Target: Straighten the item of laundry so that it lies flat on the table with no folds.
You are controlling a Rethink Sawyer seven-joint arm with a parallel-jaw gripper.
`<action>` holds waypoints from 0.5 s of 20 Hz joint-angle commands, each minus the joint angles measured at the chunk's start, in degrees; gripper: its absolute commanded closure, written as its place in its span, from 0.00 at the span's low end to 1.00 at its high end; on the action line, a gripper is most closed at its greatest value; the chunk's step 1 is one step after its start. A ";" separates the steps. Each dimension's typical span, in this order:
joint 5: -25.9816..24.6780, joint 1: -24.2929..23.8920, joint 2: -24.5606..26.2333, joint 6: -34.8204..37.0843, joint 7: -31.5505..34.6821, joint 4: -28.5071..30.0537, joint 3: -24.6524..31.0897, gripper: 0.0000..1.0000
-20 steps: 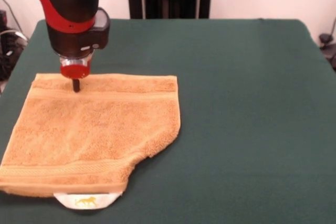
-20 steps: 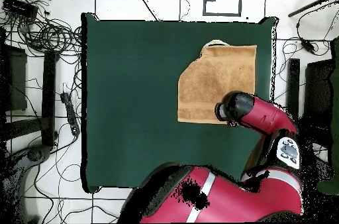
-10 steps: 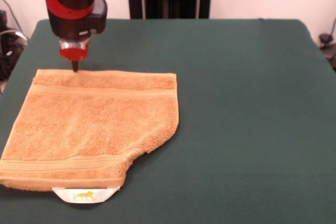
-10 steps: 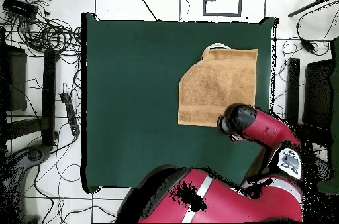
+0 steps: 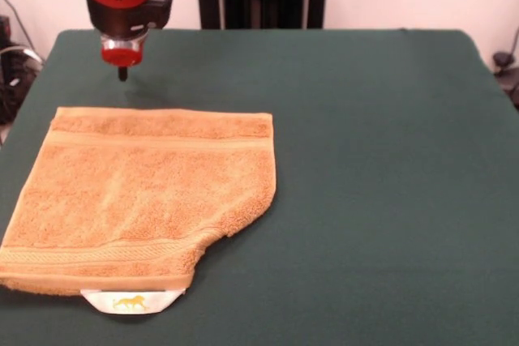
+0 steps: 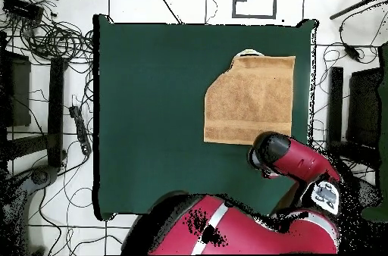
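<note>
Front view, from the left edge rightward: the gripper (image 5: 122, 73) hangs above bare cloth just beyond the towel's far-left corner, clear of the towel and holding nothing; only a single dark tip shows beneath the red collar, so whether the claw stands wide or narrow cannot be told.

The towel (image 5: 146, 196) lies on the left part of the table (image 5: 381, 160), its left side close to the table's left border; the far edge runs straight and one stripe band sits parallel to it, which suggests that end is already spread flat. The near end is not; the near-right corner is missing from the outline, the edge cutting in on a diagonal with a thick rolled rim, which I judge to be a corner folded under or over itself. A small white tag (image 5: 131, 302) pokes out from beneath the near edge, consistent with that end being doubled.

Rightward the table is bare green cloth.

Overhead view: the arm's head (image 6: 270, 151) sits just off the towel's (image 6: 250, 98) edge nearest the robot.

Judgement: task incomplete; the clipped corner needs drawing outward.
</note>
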 commanded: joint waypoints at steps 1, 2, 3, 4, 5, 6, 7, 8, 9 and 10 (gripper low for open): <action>4.71 2.58 2.16 1.32 14.15 4.01 2.09 0.00; 4.83 2.03 2.17 1.02 13.12 3.04 2.69 0.00; 4.95 1.49 2.18 0.73 12.08 2.08 3.29 0.00; 5.24 0.94 2.15 -1.17 11.36 1.43 4.17 0.00; 6.24 -0.07 1.46 -2.39 10.66 1.56 5.92 0.00; 7.04 -1.15 0.42 -3.89 9.72 2.14 7.65 0.00; 7.03 -1.26 -0.34 -3.32 8.94 1.70 7.71 0.00; 7.12 -1.57 -1.27 -3.15 8.04 1.26 8.00 0.00; 7.29 -1.65 -2.11 -1.89 7.35 0.70 8.01 0.00; 7.47 -1.68 -2.71 -1.42 6.92 0.02 8.03 0.00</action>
